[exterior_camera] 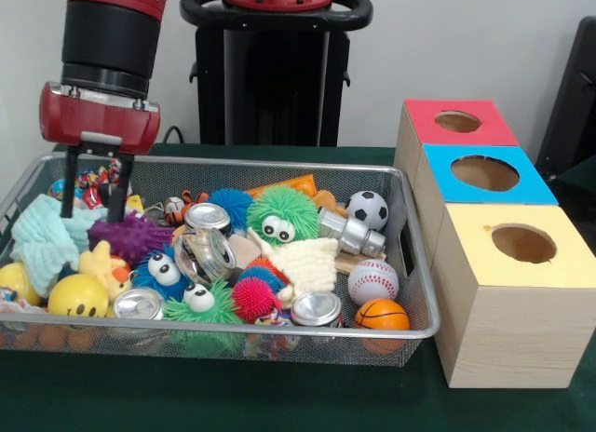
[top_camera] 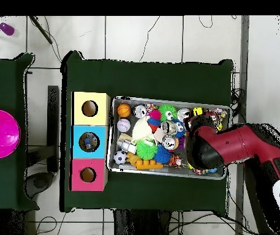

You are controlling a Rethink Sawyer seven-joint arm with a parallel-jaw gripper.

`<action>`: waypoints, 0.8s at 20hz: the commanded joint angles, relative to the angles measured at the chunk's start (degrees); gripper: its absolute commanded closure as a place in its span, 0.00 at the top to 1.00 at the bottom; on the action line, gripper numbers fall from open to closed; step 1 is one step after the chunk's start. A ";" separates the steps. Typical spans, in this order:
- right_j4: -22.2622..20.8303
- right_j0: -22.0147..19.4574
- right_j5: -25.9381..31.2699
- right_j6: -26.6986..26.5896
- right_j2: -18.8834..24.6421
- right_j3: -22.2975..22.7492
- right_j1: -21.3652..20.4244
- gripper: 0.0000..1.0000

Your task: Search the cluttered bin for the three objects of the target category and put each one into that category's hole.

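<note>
With the end effector (exterior_camera: pixel 93 207) released and empty above the purple spiky ball (exterior_camera: pixel 130 236) in the packed wire bin (exterior_camera: pixel 414 264), we risk pinching the adjacent mint cloth (exterior_camera: pixel 45 238) too.

Here's the red and black robot arm (exterior_camera: pixel 112 41): a glossy red collar up top, then a fat black cylindrical sleeve with a silvery ring at its foot. Directly above the fingers sits a rounded red wrist housing (exterior_camera: pixel 99 117), pale grey plate on its face. Two thin, straight black fingers (exterior_camera: pixel 67 182) below it.
</note>
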 commanded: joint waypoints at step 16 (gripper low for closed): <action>8.21 -9.17 7.88 -19.15 5.82 1.79 4.49 0.00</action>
